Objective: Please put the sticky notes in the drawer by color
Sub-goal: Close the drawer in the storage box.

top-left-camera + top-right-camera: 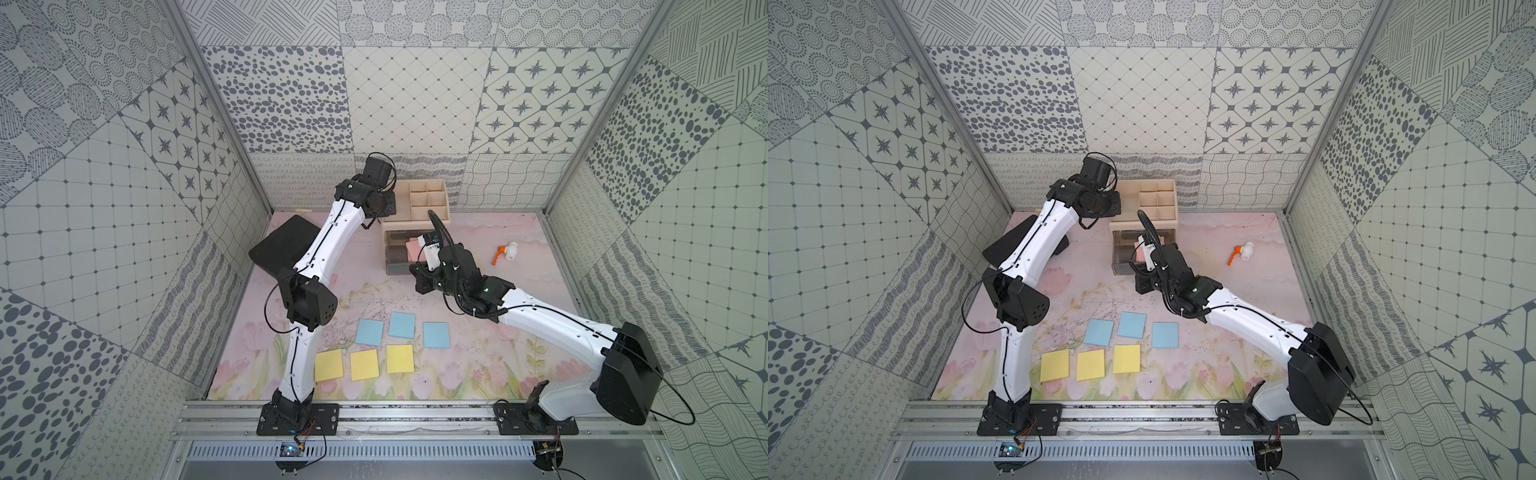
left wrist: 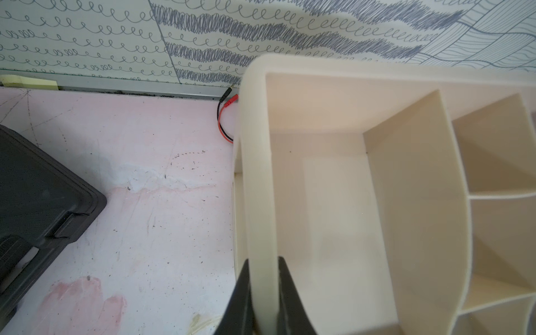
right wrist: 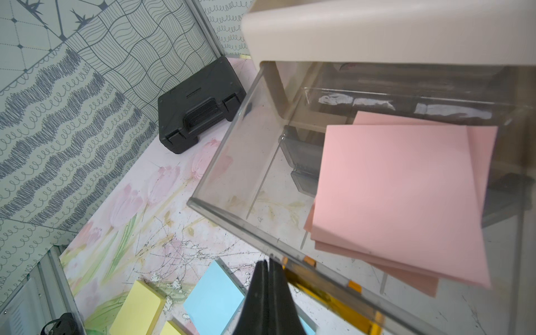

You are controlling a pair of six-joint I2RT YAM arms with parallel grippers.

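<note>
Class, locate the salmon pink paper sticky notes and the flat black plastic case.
Salmon pink sticky notes (image 3: 400, 197): right wrist view, top sheet's centre.
Flat black case (image 3: 200, 112): right wrist view, handle.

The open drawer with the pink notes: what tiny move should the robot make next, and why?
Probably push the open drawer shut with the closed right gripper: the pink notes lie inside, and the left gripper clamps the cabinet rim.

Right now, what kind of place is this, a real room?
Probably a robot practice booth, not a real room: two robot arms bolted to a metal rail, patterned panels walling it in, sticky notes laid out neatly.
</note>
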